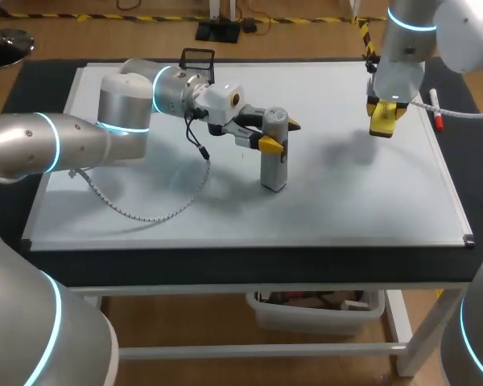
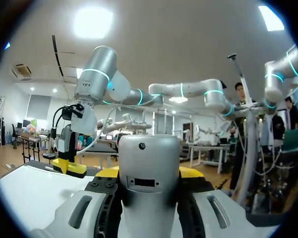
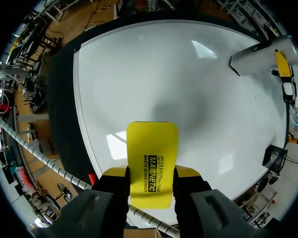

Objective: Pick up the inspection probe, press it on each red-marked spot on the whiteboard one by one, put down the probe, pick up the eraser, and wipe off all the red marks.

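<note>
The near edge of the table is a matt black strip. On it the whiteboard lies flat, smooth and glossy inside a thin frame. A ribbed white cable curls over the board's near left part.

The left arm, rounded grey metal, comes in low from the left with its wrist turned level. The left gripper is clamped on the upper part of the probe. The probe is a smooth grey block with a rounded top, standing upright with its foot on the board near the middle. In the left wrist view its top fills the gap between the fingers, which press it from both sides.

A broad stretch of white board lies between the probe and the eraser, farther back on the right. The right arm points straight down there. The right gripper grips the eraser, a flat yellow rectangle with rounded corners, above the board with a soft shadow nearby.

Level with it, a marker with a red end lies at the board's right edge. A black wire basket stands at the far edge.
</note>
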`<state>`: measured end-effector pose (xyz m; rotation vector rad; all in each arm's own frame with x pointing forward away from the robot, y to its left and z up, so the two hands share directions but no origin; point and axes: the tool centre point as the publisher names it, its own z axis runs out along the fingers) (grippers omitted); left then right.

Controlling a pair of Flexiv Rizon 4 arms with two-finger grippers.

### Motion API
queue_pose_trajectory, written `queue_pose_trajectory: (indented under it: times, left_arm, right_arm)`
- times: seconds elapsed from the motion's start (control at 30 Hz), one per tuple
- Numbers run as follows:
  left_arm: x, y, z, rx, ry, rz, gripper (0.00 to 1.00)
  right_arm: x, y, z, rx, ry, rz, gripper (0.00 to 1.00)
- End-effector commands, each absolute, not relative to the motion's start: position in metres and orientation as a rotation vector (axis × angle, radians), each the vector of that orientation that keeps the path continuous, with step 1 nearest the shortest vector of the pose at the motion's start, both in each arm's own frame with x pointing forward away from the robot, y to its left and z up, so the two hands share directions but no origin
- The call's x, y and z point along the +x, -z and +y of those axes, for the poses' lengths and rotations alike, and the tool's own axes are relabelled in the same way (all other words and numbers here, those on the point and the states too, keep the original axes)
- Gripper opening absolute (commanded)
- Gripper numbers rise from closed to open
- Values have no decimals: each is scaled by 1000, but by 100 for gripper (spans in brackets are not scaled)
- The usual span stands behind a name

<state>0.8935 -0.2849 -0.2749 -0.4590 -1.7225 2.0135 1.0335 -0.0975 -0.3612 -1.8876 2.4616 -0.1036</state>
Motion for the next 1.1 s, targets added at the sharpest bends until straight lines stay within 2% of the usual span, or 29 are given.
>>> queue_pose_trajectory:
  times: [0.03, 1.1]
  left_arm:
    - [895, 277, -285, -457, -2013, -1719, 0]
    - [899, 266, -279, -464, -2039, -1727, 0]
  right_arm:
    - [1034, 361, -98, -1891, 106, 2460, 0]
    - [1034, 361, -98, -1891, 106, 2460, 0]
